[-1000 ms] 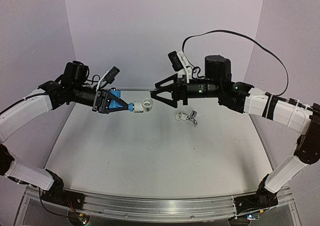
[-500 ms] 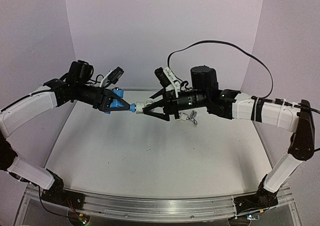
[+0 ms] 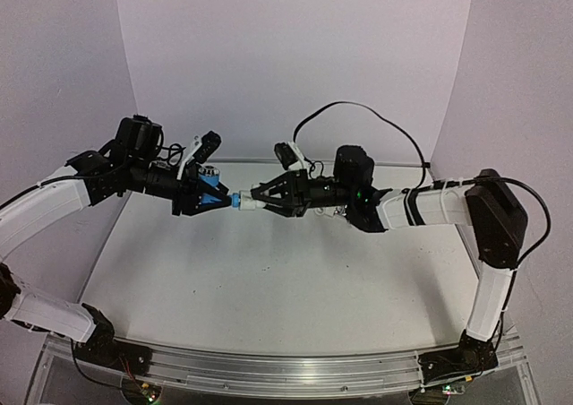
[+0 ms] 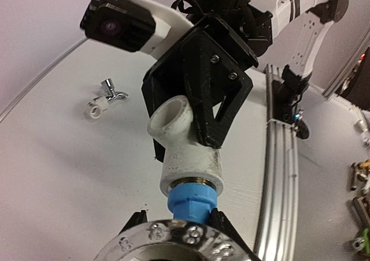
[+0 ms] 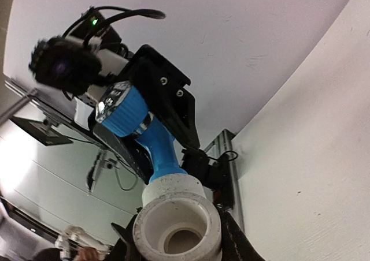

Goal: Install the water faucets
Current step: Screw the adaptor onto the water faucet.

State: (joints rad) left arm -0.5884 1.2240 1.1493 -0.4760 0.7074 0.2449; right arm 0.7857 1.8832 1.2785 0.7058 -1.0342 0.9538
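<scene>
The bright blue faucet (image 3: 218, 198) is held in the air by my left gripper (image 3: 211, 200), which is shut on its body (image 4: 193, 202). Its threaded end sits in a white elbow pipe fitting (image 4: 186, 152) (image 3: 245, 201). My right gripper (image 3: 254, 199) comes from the opposite side, and its black fingers (image 4: 217, 102) press on the fitting's two sides. In the right wrist view the fitting's open mouth (image 5: 177, 223) fills the space between the jaws, with the blue faucet (image 5: 151, 140) beyond it. The silver faucet (image 4: 111, 91) lies on the table, joined to a second white fitting (image 4: 94, 108).
An aluminium rail (image 3: 269, 367) runs along the table's near edge between the arm bases. Small metal parts (image 4: 362, 183) lie off the table at the right of the left wrist view. Purple walls close the back and sides.
My right gripper has moved left to the white fitting and shut its jaws on it. The left gripper has kept hold of the blue faucet and shifted slightly.
</scene>
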